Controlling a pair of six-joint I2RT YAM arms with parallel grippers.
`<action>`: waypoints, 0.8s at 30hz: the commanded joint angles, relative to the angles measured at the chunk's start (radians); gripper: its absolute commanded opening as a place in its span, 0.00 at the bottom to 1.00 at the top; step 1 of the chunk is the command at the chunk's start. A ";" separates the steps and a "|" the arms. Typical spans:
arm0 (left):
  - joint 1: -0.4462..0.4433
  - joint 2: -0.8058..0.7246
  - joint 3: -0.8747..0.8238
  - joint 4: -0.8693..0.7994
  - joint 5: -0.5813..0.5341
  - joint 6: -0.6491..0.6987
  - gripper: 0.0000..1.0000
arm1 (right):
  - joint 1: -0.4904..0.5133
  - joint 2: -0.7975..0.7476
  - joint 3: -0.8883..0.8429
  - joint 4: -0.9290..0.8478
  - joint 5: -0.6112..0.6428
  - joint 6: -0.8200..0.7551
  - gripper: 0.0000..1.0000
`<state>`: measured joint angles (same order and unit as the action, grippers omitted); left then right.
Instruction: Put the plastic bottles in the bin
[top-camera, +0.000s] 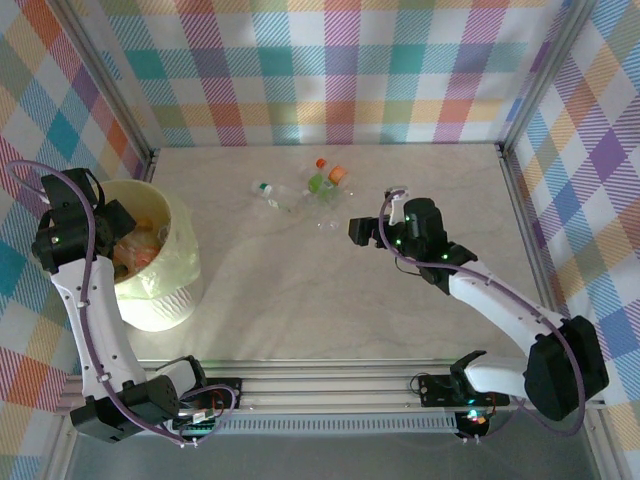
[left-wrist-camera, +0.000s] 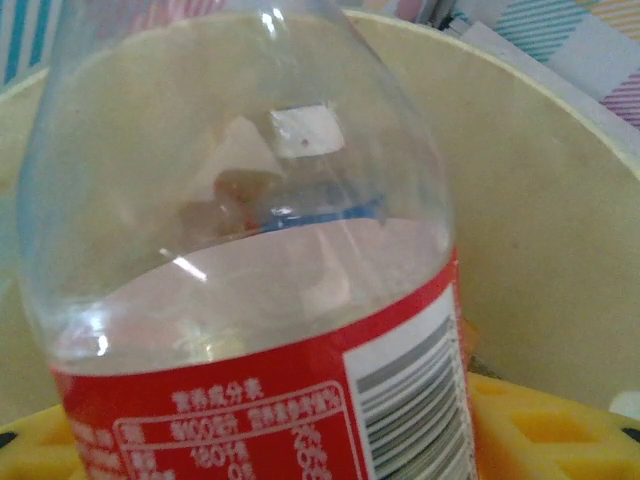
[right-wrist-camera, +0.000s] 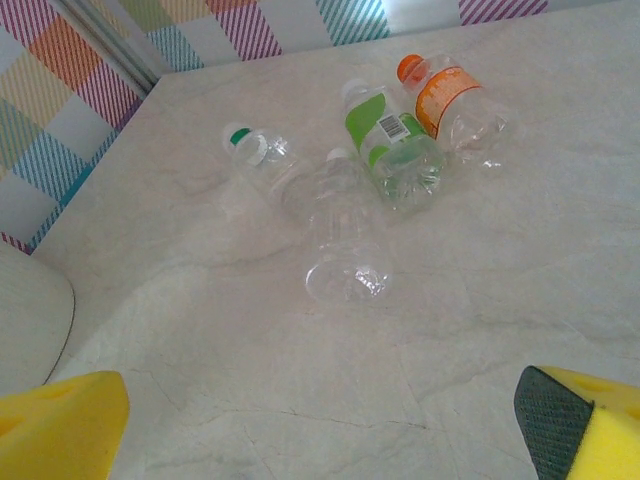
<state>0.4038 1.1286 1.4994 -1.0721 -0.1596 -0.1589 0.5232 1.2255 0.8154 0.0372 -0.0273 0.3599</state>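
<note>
I saw the left gripper letting go of a red-label bottle over the bin. The right gripper hung with fingers wide apart above the table, near 4 bottles lying close together.

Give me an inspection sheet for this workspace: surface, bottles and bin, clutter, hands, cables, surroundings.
Surface: pale marbled table, no spills seen.
Job's things: four bottles lie on their sides at the far middle: green-cap bottle, plain clear bottle, green-label bottle, orange-label bottle. The bin at the left already holds several bottles.
Clutter: nothing seen.
Hands: left hand letting go of a red-label bottle over the bin; right hand open, short of the loose bottles.
Cables: purple cable loops off the left arm.
Surroundings: plaid walls, metal rail in front.
</note>
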 joint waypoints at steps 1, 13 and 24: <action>0.010 -0.002 0.003 -0.052 0.040 0.037 0.61 | -0.003 0.016 0.039 0.033 -0.027 0.020 1.00; 0.009 0.011 0.036 -0.095 0.025 0.013 0.80 | -0.003 0.068 0.067 0.043 -0.053 0.049 1.00; 0.010 -0.010 0.074 -0.100 0.143 -0.008 0.96 | -0.003 0.078 0.070 0.036 -0.048 0.058 1.00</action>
<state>0.4042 1.1385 1.5345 -1.1538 -0.0868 -0.1535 0.5232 1.2926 0.8551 0.0456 -0.0650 0.4049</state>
